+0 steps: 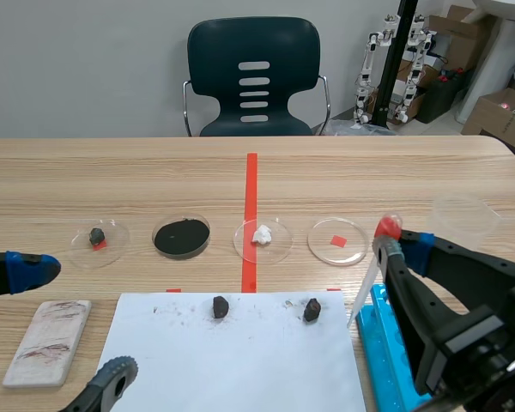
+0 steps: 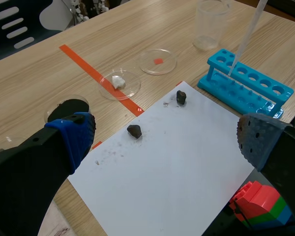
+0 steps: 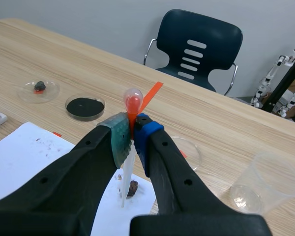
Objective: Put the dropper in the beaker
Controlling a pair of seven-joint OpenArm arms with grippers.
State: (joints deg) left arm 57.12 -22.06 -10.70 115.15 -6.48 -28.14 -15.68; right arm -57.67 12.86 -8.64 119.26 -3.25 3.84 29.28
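Left gripper (image 2: 167,137) at 8 o'clock of the table (image 1: 112,172), fingers spread wide, nothing between them, well apart from the dropper (image 3: 133,102). Right gripper (image 3: 132,137) at 4 o'clock, fingers clamped on the dropper: pads pinch the stem just under the red bulb, bulb sticks out at 12 o'clock above the pads, thin stem hangs below, slanting toward 7 o'clock in the scene view. Stem tip is over the far end of the blue tube rack (image 2: 246,83); contact can't be told. Beaker (image 1: 463,215) stands upright on the table at 2 o'clock from the right gripper, near it, not touching; the dropper is outside it. Counts, left to right: one white streak tile (image 1: 47,342) with reddish marks at 8 o'clock; four petri dishes in a row across the middle: first dish (image 1: 99,240) with a dark lump, second dish (image 1: 181,237) with black powder, third dish (image 1: 262,239) with a white lump, fourth dish (image 1: 337,240) over a red square; one white paper sheet (image 1: 232,360) at 6 o'clock carrying two dark rocks, left rock (image 1: 221,306) and right rock (image 1: 312,310), apart from each other; one rack; one dropper; one beaker. One red-green-blue block (image 2: 260,206) under the left gripper's finger in the left wrist view. One dark chair (image 1: 254,77) at 12 o'clock behind the table.
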